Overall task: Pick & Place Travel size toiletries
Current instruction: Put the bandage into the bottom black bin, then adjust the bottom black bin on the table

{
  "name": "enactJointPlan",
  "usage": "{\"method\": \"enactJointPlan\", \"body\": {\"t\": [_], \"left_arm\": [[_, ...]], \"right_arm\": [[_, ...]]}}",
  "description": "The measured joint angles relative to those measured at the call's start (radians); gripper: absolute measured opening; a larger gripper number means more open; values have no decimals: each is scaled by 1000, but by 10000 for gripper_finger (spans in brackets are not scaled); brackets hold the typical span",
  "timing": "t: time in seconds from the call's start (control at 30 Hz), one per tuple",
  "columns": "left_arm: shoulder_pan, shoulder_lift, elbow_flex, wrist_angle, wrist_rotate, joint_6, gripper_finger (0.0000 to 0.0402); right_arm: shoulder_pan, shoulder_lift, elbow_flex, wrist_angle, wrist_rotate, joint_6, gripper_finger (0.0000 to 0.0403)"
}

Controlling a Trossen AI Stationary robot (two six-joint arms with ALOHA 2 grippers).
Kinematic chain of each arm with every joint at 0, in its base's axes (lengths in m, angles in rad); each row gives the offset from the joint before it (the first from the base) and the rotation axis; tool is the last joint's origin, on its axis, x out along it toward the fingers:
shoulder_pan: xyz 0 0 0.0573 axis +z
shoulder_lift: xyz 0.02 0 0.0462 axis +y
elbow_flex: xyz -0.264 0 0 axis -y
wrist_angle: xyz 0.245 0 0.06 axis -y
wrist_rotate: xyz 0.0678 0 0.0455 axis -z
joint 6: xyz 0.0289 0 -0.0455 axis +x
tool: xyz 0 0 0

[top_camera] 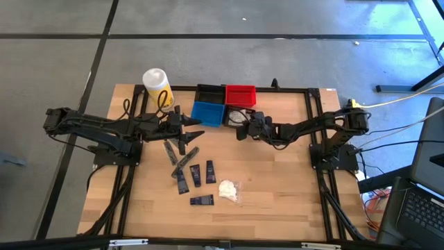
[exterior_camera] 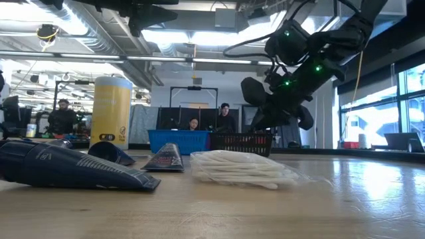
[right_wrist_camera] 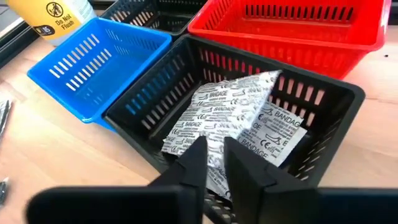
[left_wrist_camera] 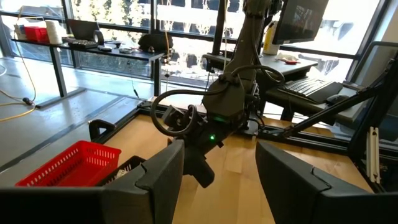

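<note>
Right now your right gripper [right_wrist_camera: 214, 163] hangs at the near rim of the black bin [right_wrist_camera: 339, 99], its fingers a narrow slit apart and holding nothing, and inside that bin lie white bandage packets [right_wrist_camera: 239, 127] — two or three, overlapping. Just left of it sits the blue bin [right_wrist_camera: 99, 68] and beyond it the red bin [right_wrist_camera: 298, 28]; you can see nothing in either. A second black bin [top_camera: 208, 92] stands at the far side, left of the red one, looking empty. Your left gripper [top_camera: 189, 132] hovers just left of the blue bin with its fingers spread wide and empty. The dark tubes [top_camera: 195, 175] lie loose on the table [top_camera: 277, 187] near the middle — the white wad in clear wrap [top_camera: 228, 189] just to their right. A yellow container [top_camera: 157, 86] stands at the far left corner.
</note>
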Motion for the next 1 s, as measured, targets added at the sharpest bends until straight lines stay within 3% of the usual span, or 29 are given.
{"method": "enactJointPlan", "body": {"t": [0.3,0.47,0.67,0.9,1.0], "left_arm": [[0,0,0,0,0,0,196],[0,0,0,0,0,0,196],[0,0,0,0,0,0,196],[0,0,0,0,0,0,196],[0,0,0,0,0,0,196]], "right_arm": [[-22,-112,-1,15,8,-164,156],[18,-189,0,11,-106,-359,176],[70,-196,0,5,-255,-407,127],[128,-191,0,-102,-290,-381,14],[140,-178,-1,-162,-290,-353,11]]}}
